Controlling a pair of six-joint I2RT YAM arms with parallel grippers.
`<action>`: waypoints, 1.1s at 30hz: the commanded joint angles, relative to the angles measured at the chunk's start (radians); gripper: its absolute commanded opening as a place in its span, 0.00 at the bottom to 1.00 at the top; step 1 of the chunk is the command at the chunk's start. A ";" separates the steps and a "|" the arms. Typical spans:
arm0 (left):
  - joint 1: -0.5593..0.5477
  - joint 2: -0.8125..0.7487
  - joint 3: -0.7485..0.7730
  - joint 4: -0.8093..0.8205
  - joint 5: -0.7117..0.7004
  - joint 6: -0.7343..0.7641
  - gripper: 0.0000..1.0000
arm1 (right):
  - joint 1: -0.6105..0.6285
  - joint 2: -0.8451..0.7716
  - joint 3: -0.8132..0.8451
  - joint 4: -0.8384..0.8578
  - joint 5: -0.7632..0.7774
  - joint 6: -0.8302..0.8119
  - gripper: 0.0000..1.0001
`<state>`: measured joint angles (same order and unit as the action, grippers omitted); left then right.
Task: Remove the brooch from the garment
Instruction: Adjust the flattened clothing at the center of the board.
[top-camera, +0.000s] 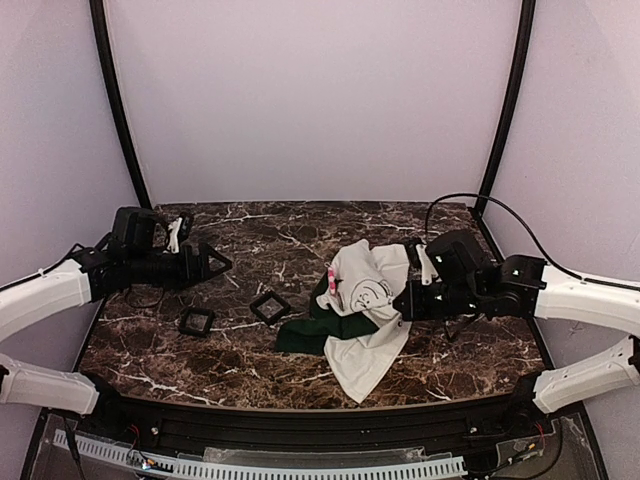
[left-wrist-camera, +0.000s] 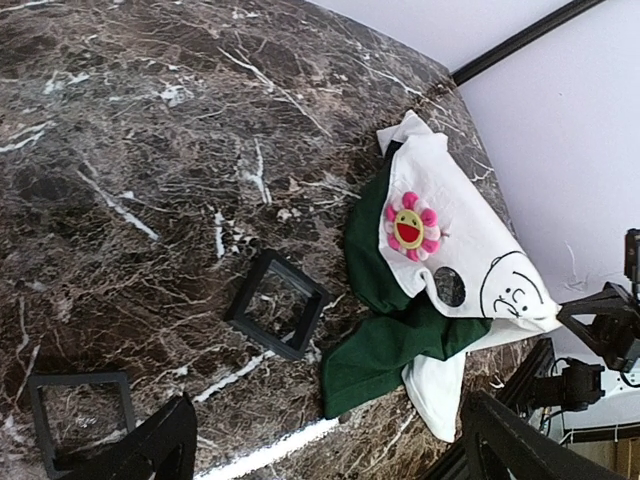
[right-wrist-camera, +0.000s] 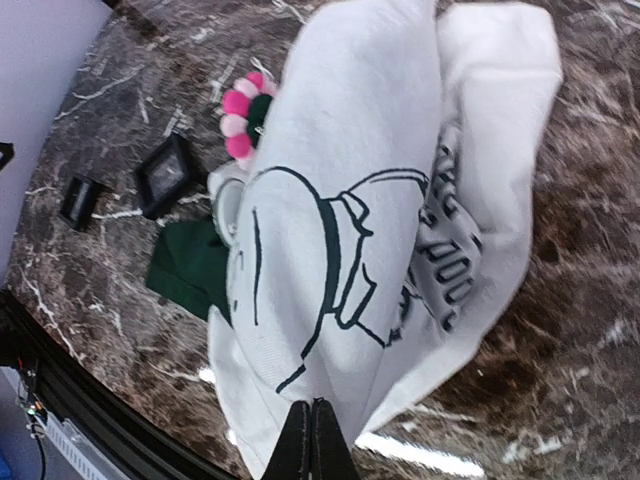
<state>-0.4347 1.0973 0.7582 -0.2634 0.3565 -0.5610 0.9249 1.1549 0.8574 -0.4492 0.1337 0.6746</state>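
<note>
The garment (top-camera: 365, 300), a white T-shirt with a black drawing and dark green trim, lies bunched right of the table's middle. The brooch (top-camera: 332, 283), a small pink-and-white flower, is pinned on its left side. It shows plainly in the left wrist view (left-wrist-camera: 413, 226), on the garment (left-wrist-camera: 480, 255), and edge-on in the right wrist view (right-wrist-camera: 245, 112). My right gripper (top-camera: 405, 300) is shut on a fold of the garment (right-wrist-camera: 340, 250), its tips together (right-wrist-camera: 311, 405). My left gripper (top-camera: 215, 262) is open and empty at the left, well away from the shirt (left-wrist-camera: 330, 460).
Two small black square frames lie on the marble left of the shirt, one close to it (top-camera: 270, 307) (left-wrist-camera: 277, 303) (right-wrist-camera: 168, 172) and one further left (top-camera: 196, 321) (left-wrist-camera: 80, 415). Walls stand behind and to both sides. The table's front edge (top-camera: 300, 405) is near the shirt's lower hem.
</note>
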 joint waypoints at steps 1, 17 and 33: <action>-0.046 0.068 0.007 0.081 0.026 0.010 0.93 | 0.002 -0.115 -0.131 -0.171 0.085 0.246 0.00; -0.307 0.487 0.195 0.346 0.031 -0.107 0.89 | -0.027 0.007 0.047 -0.117 0.182 0.128 0.82; -0.395 0.795 0.392 0.341 0.032 -0.168 0.83 | -0.226 0.260 -0.002 0.279 -0.082 -0.023 0.59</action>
<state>-0.8307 1.8778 1.1194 0.0902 0.4049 -0.7219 0.7170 1.3788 0.8764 -0.2607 0.0963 0.6884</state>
